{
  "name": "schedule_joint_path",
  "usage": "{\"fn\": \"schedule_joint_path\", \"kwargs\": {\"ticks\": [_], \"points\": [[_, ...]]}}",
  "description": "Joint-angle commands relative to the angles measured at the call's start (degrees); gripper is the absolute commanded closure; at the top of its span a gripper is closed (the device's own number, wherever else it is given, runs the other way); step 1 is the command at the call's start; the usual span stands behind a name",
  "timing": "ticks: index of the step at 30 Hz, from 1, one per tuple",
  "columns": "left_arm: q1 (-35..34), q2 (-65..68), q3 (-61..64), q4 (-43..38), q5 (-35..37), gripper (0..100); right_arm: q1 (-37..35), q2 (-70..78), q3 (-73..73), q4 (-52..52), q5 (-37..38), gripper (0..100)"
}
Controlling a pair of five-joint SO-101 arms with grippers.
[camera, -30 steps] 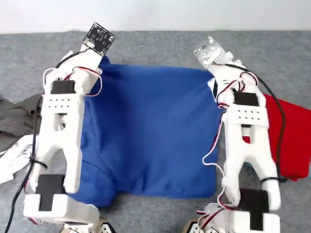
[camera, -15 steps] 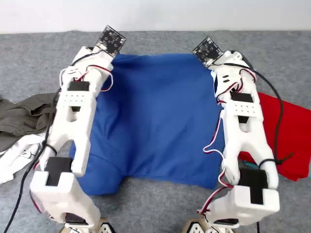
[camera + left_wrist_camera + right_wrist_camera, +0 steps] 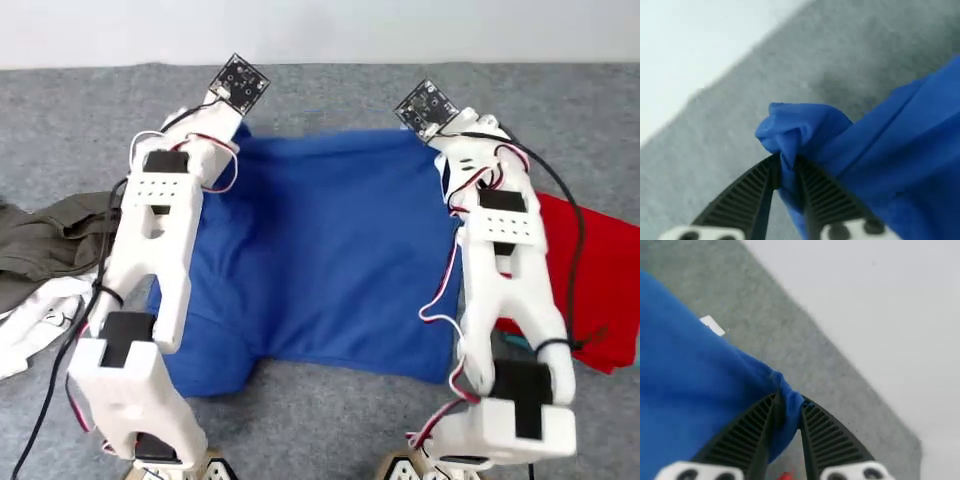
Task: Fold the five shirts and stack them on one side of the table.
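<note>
- Left pincer [image 3: 786,162] and right pincer [image 3: 788,401] each clench a far corner of the blue shirt [image 3: 330,260].
- Red shirt [image 3: 600,290] lies at the bench's [image 3: 330,430] right edge, olive shirt [image 3: 50,240] left.

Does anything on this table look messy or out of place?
Yes: an olive-grey shirt and a white shirt lie crumpled in an unfolded heap at the grey table's left edge, beside the spread blue shirt.

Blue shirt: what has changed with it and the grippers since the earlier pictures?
The left gripper moved toward the right gripper, taking its corner of the blue shirt along; the shirt's near edge slid slightly toward the far side. Both grippers stay shut on it. The red shirt, grey shirt and white shirt did not move.
</note>
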Motion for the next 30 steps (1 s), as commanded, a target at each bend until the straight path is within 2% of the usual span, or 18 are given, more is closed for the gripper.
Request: {"fn": "schedule_joint_path", "kwargs": {"ticks": [1,7,14,23,30], "points": [[0.0,-6.9,-2.9,10.9,-0.7,99,1.2,-7.4,-0.5,9.8,0.4,99.0],[-0.3,-11.8,-2.9,28.0,-7.6,99,0.9,-13.1,-0.5,25.3,0.4,99.0],[-0.4,-12.6,-2.5,40.5,-7.7,99,-0.3,-17.1,-0.4,43.7,0.4,99.0],[-0.4,-12.7,8.8,41.4,-7.6,99,-1.5,-18.8,-0.4,61.8,0.4,99.0],[-0.4,-13.2,12.7,41.6,-7.6,99,-1.5,-18.6,-0.4,67.9,0.4,99.0]]}}
